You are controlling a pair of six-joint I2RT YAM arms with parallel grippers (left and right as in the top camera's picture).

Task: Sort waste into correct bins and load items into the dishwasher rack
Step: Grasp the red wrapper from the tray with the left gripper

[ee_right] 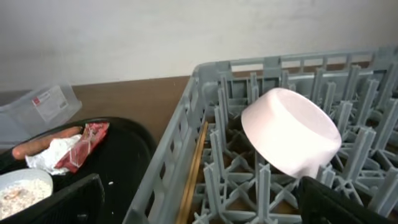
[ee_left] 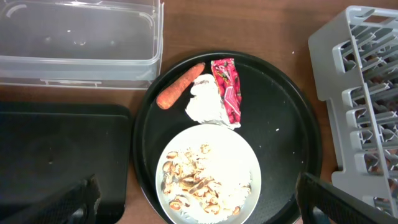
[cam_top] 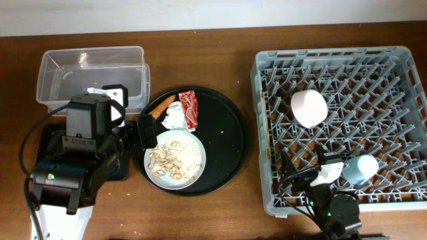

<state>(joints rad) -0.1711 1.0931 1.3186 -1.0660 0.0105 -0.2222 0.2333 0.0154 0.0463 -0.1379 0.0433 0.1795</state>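
Note:
A pale round plate point(cam_top: 175, 159) holding beige rice-like scraps point(ee_left: 196, 180) sits at the front left of a large round black tray point(cam_top: 223, 137). Behind it lie an orange carrot piece point(ee_left: 179, 93), a crumpled white napkin point(ee_left: 205, 106) and a red snack wrapper point(ee_left: 227, 90). My left gripper point(cam_top: 137, 133) is open and empty, hovering above the plate point(ee_left: 249, 165). A white bowl point(cam_top: 308, 108) and a light-blue cup point(cam_top: 360, 168) rest in the grey dishwasher rack point(cam_top: 267, 100). My right gripper point(cam_top: 303, 167) is open and empty over the rack's front left, in front of the bowl point(ee_right: 289, 130).
A clear plastic tub point(cam_top: 93, 73) stands at the back left. A shallow black rectangular tray point(ee_left: 56, 155) lies in front of it, mostly under my left arm in the overhead view. Bare brown table separates the round tray from the rack point(ee_left: 360, 93).

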